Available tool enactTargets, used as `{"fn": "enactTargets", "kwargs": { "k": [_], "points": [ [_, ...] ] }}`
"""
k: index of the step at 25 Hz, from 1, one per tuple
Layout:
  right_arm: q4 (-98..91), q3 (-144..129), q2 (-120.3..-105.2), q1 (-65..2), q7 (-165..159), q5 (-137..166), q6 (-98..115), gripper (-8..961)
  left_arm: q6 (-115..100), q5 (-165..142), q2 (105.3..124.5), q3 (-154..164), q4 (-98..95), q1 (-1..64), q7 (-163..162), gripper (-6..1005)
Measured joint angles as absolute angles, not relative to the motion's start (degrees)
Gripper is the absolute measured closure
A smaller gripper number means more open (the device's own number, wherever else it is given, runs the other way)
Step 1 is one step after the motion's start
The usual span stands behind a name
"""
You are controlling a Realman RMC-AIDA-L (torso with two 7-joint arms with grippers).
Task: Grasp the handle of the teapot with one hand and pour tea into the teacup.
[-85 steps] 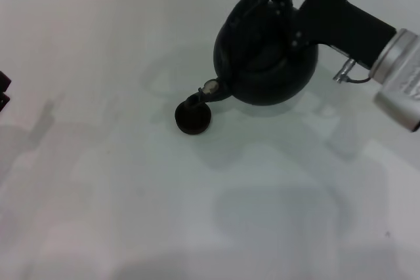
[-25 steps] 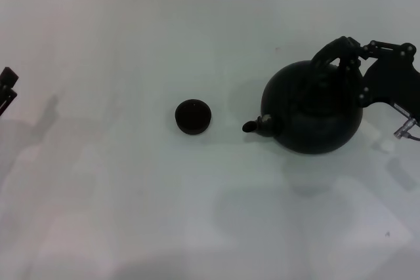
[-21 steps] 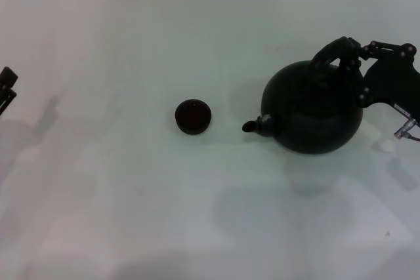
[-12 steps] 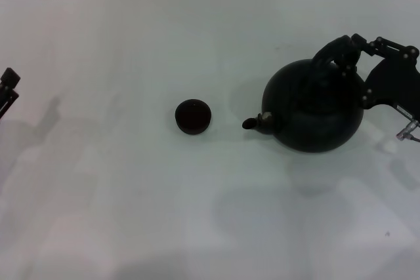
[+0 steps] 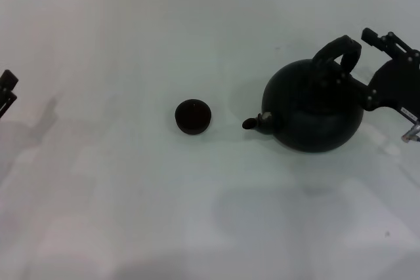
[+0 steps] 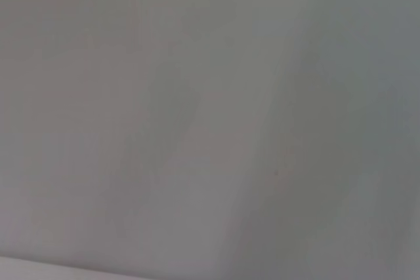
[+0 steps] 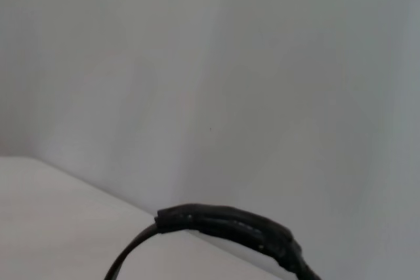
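Note:
The black teapot (image 5: pixel 312 115) stands upright on the white table at the right, its spout (image 5: pixel 252 123) pointing left toward the teacup (image 5: pixel 193 116). The small dark teacup sits alone near the middle, apart from the spout. The arched handle (image 5: pixel 338 50) stands free above the pot. My right gripper (image 5: pixel 379 39) is open just right of the handle, not touching it. The right wrist view shows part of the handle (image 7: pixel 231 225) from close by. My left gripper (image 5: pixel 5 91) is parked at the left edge.
The white table (image 5: pixel 197 214) is bare around the cup and the pot. The left wrist view shows mostly a plain grey backdrop, with a strip of table at the bottom.
The pot was tilted over the cup, then stood upright at the right. In the last second my right gripper let go of the handle and drew back to the right.

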State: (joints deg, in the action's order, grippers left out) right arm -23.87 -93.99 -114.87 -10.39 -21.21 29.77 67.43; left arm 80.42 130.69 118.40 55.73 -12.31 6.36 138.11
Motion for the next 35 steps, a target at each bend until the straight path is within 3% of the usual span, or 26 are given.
{"fn": "enactTargets", "kwargs": {
  "k": [11,22,35],
  "points": [
    [-23.0,-80.6,-114.87,-3.8,-22.3,29.8,72.6,75,78.3,131.2,118.52,54.9,-11.8,6.5,140.9,126],
    [-11.2,-64.7,-115.19,-8.4,-22.1,29.7,78.3,93,74.8,131.8,118.98,45.5,-8.5,11.4,145.8,127],
    [-9.1,-64.1,-115.55,-11.4,-22.2,29.6,79.5,93,75.6,135.2,118.71,45.0,-9.2,12.7,147.2,127]
  ]
}}
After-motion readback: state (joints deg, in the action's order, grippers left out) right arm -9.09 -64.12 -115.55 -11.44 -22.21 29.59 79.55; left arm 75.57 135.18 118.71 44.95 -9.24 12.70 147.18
